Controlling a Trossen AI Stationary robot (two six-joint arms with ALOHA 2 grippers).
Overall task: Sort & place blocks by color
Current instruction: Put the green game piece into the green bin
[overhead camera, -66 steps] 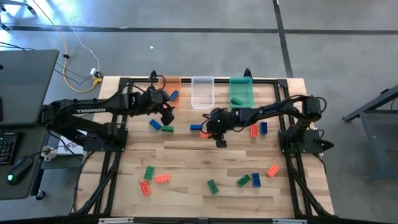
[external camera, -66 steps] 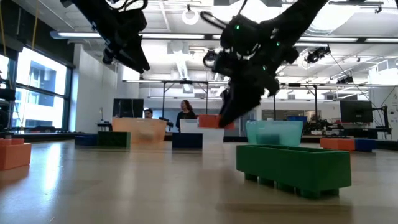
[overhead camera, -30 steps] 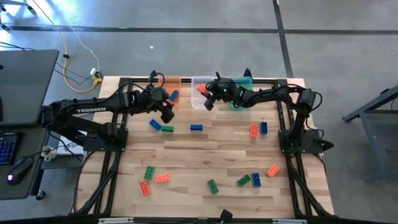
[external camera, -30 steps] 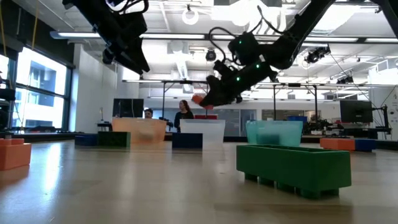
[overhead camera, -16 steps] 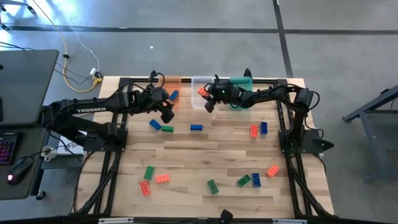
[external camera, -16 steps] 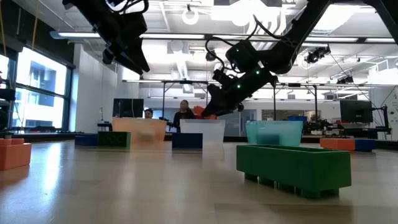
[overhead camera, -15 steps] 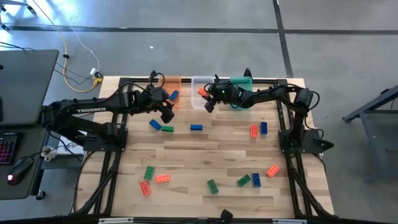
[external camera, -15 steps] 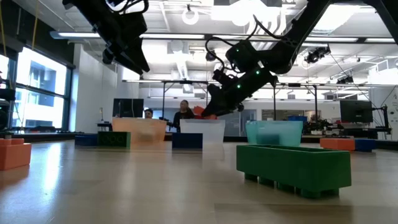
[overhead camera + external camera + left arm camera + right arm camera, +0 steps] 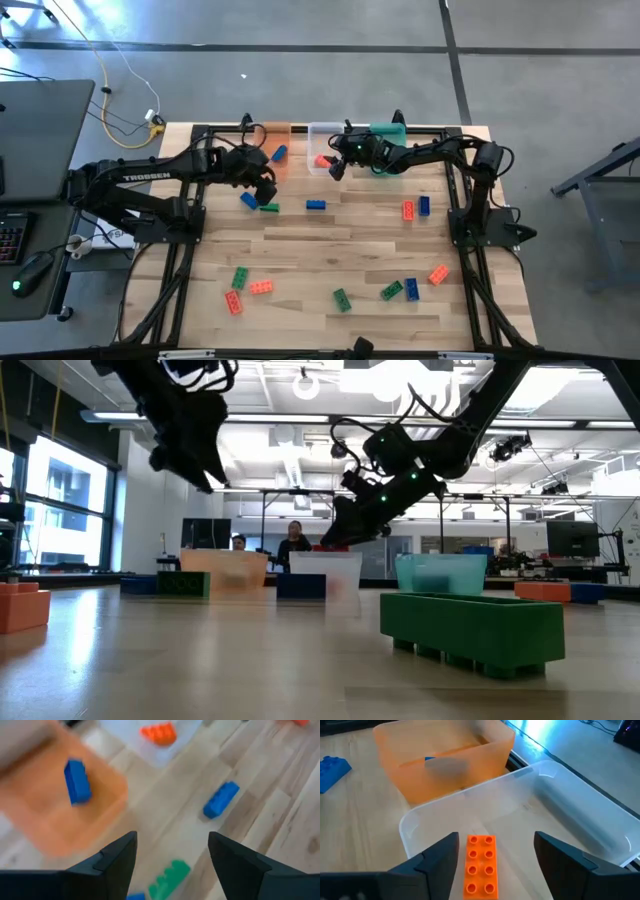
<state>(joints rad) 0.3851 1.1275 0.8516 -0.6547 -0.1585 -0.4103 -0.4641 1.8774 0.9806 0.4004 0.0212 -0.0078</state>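
Observation:
My right gripper stands open over the near end of the clear bin. An orange block lies studs-up inside that bin, between and below the fingers, which do not touch it. My left gripper is open above the table, in front of the orange bin, which holds a blue block. Under it on the wood lie a green block and a blue block. Another blue block lies farther right.
A green bin with a green block stands right of the clear one. A red block and a blue block lie mid-right. Several more blocks are scattered along the near half of the table.
My right gripper has opened over the clear bin and let go of the orange block, which has dropped from its fingers into the bin. My left gripper has rolled at the wrist and tipped further down toward the blocks below it.

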